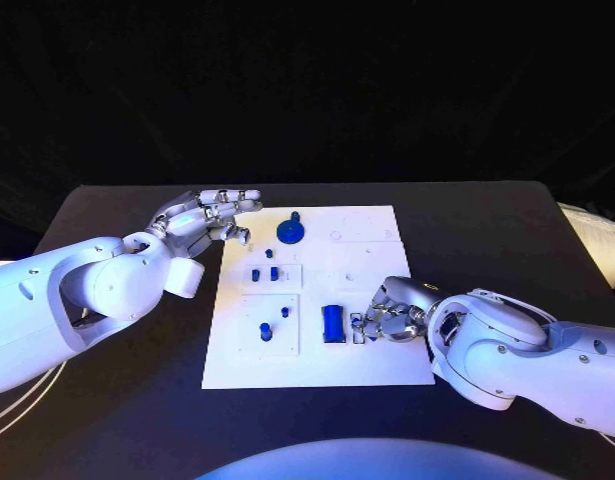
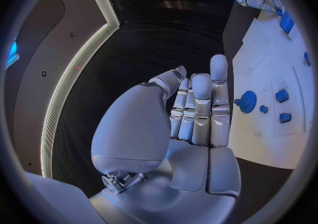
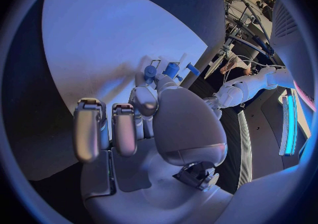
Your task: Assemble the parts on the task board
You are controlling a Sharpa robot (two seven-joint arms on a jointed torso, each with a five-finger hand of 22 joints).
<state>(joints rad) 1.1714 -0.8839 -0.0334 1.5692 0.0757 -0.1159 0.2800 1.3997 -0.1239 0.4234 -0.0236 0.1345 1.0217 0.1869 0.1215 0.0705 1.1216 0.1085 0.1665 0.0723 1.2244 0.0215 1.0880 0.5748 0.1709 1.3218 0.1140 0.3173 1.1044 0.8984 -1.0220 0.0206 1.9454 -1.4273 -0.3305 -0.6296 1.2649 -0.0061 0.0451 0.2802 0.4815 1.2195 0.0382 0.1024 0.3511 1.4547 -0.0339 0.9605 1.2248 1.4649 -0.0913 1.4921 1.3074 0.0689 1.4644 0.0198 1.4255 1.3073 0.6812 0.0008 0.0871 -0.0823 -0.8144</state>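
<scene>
The task is looking only partly done. The task board [image 1: 322, 345] is lying in the middle of the black table [image 1: 509, 230], and several blue parts are sitting on it in different places: a round gear-like part [image 1: 291, 233] is standing near the far edge, two small blocks [image 1: 264, 273] are sitting side by side in the middle, a small peg-like part [image 1: 265, 330] is resting in the near-left panel, and a long blue bar [image 1: 333, 322] is lying upright in a slot just beside the right hand [image 1: 391, 312]. That hand is hovering well above the board's right side with its fingers curled down toward the bar; whether they are actually gripping anything I cannot tell (the right wrist view is showing small blue pieces beyond the fingertips [image 3: 89, 128], not plainly between them). The left hand [image 1: 206, 215] is waiting off the board's far-left corner, holding nothing, with its fingers [image 2: 202, 107] stretched straight and lying close together. Judging by how the pieces are lying, some are seeming seated and others loose, so most of the fitting is probably still remaining, though which sockets are filled is too small to make out.
</scene>
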